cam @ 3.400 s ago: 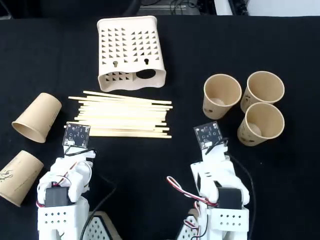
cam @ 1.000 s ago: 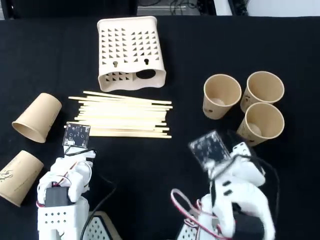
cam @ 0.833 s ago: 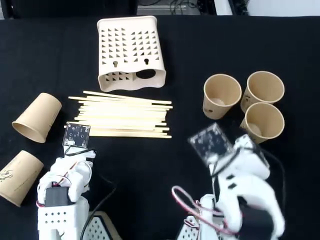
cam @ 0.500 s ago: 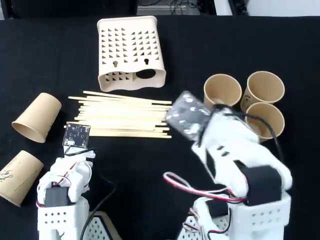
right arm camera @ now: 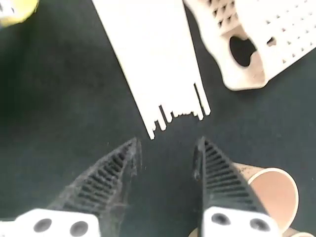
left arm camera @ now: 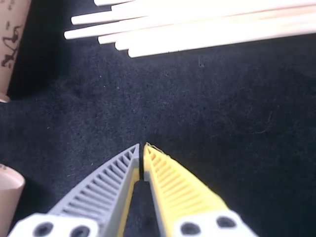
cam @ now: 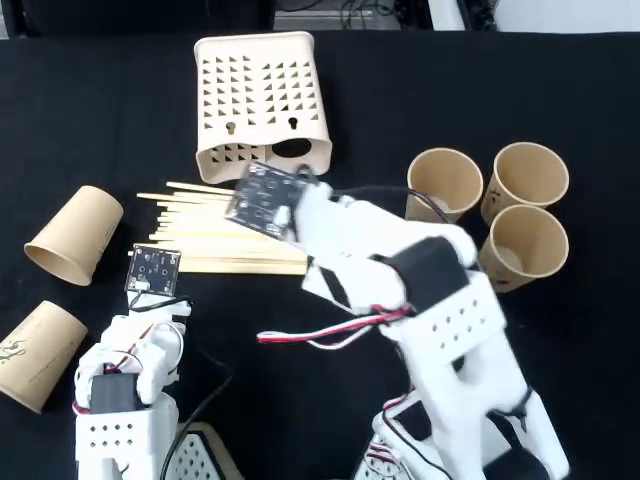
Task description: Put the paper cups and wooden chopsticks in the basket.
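Two tipped cups [cam: 72, 235] of paper are noted at the far left of the black worktop [cam: 560, 90], lying on their sides, well apart from the basket. Just beside them the left arm [cam: 125, 375] is folded low. The left fingers [left arm camera: 111, 185] are pressed together with nothing between them, over bare cloth near one end of the wooden chopsticks [cam: 215, 235].

The chopsticks are laid as one loose, flat sheaf across the worktop, just in front of the basket [cam: 262, 100]. The basket is lying on its side, perforated wall up; which way its mouth faces cannot be told.

The right arm [cam: 400, 270] is stretched over the right part of the sheaf. The right fingers [right arm camera: 106, 180] are partly open and empty, just short of the uneven stick ends.

At the far right, three upright cups [cam: 443, 190] are clustered close together.

Handling, as judged: the sticks are taken to be light, stiff and smooth, likely to roll and fan apart. A pinch across the middle of a few is favoured; at the ends they would pivot. The cups are taken to be light and thin-walled, easily crushed. They are best held gently at the rim.
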`<state>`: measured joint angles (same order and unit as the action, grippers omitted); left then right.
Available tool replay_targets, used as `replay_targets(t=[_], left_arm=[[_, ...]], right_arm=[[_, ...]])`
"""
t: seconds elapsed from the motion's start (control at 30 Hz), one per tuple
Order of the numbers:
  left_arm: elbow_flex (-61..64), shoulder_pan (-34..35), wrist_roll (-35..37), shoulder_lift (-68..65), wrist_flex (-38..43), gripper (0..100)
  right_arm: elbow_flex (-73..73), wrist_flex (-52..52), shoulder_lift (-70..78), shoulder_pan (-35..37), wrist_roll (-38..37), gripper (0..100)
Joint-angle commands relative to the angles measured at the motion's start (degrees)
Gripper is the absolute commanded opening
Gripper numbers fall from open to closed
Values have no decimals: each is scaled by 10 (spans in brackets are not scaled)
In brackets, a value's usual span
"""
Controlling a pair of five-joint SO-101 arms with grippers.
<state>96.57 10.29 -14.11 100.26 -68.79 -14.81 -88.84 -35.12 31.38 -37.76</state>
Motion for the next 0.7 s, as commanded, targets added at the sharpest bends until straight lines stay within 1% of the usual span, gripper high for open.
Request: replay_targets(t=[0.0,0.17,0.23,0.5,0.53,0.67], left_arm=[[10,0,-1,0,-3,30],[10,0,-1,0,-3,30],[10,0,-1,0,-3,30],[10,0,-1,0,-3,30],[10,0,-1,0,-3,30],[10,0,-1,0,-3,30]], right_arm=[[64,11,37,40,-7,191],[141,5,122,107,-6,191],[173,-10,151,124,-9,191],[294,-56,204,128,-51,187],[305,-63,206,129,-52,172],[316,-75,208,130,-63,59]])
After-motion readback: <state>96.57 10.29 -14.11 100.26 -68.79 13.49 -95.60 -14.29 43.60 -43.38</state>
